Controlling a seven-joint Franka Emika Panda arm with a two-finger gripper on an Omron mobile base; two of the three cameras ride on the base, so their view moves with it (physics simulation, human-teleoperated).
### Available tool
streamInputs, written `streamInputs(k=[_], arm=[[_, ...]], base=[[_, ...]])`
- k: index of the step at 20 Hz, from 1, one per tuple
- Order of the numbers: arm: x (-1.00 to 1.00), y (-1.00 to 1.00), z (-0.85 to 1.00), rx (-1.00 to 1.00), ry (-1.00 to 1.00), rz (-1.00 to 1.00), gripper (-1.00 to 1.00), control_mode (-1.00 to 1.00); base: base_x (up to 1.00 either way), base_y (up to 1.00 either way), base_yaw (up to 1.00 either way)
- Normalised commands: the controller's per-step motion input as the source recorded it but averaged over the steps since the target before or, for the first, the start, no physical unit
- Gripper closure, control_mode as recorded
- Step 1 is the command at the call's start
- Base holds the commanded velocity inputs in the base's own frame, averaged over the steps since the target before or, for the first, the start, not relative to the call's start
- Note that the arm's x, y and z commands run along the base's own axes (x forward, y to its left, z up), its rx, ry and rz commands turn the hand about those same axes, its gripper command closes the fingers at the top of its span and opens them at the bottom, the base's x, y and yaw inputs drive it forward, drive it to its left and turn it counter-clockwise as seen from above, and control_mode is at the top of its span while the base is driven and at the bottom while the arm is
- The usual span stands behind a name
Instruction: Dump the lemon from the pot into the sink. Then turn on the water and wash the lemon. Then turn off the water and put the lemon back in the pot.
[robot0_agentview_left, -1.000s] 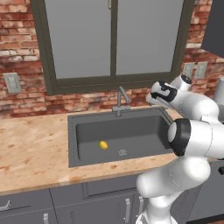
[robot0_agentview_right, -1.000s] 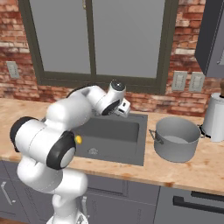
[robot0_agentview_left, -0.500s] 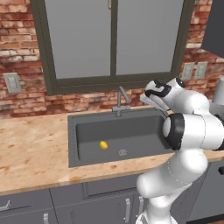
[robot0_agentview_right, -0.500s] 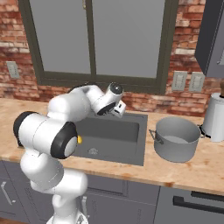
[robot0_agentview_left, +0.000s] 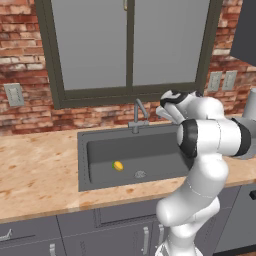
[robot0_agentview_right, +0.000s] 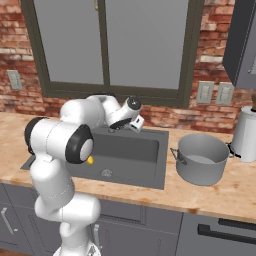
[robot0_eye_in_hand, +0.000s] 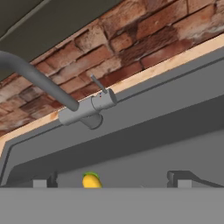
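Open-jawed and holding nothing, the gripper (robot0_eye_in_hand: 111, 179) hangs above the sink (robot0_agentview_left: 95, 177), aimed at the tap (robot0_eye_in_hand: 85, 109). Below it the lemon (robot0_agentview_left: 118, 165) lies on the basin floor beside the drain, so the dump looks done (the pot (robot0_agentview_right: 201, 159) stands upright on the counter, right of the basin). No water runs; washing, shut-off and return remain.

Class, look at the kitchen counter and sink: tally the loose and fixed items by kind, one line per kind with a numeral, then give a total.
Lemon: 1
Pot: 1
Sink: 1
Tap: 1
Pale vessel: 1
Total: 5
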Motion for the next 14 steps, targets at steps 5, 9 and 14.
streamInputs(k=[5,9,14], arm=[[0.1,0.0,-0.13,0.0,-0.05,0.0,-1.0,-1.0],[0.21,0.01,-0.12,0.0,-0.04,0.0,-1.0,-1.0],[0.26,0.08,-0.07,0.02,-0.04,0.0,-1.0,-1.0]], base=[[0.0,0.0,0.0],[0.0,0.0,0.0],[0.0,0.0,0.0]])
